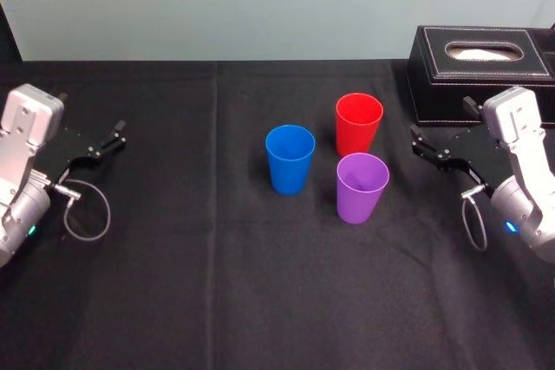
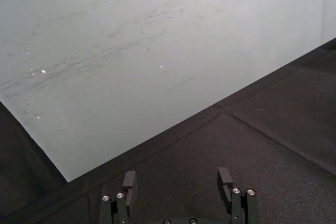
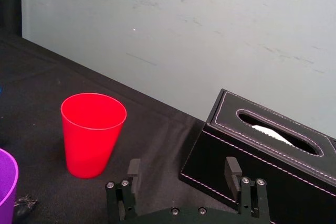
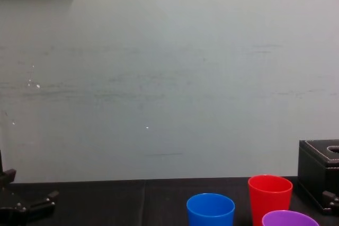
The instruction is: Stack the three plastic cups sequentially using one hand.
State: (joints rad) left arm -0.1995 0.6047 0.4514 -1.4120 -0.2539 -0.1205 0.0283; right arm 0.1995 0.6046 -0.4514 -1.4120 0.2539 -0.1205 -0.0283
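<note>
Three cups upright on the black table (image 1: 217,283), mouths up, none stacked yet. Near the middle, blue cup (image 1: 290,159), alone, left of the other two. Farther back on the right, red cup (image 1: 359,123). Just in front of it, purple cup (image 1: 362,188), very close, maybe touching, hard to tell from above. At the far right, black box (image 1: 481,75), behind the right gripper (image 1: 421,143). Low over the table, right of the red cup and the purple cup, pointing toward the back, jaws wide and holding nothing. Far off on the left side, left gripper (image 1: 113,136), well away from the blue cup, jaws wide too, holding nothing.
</note>
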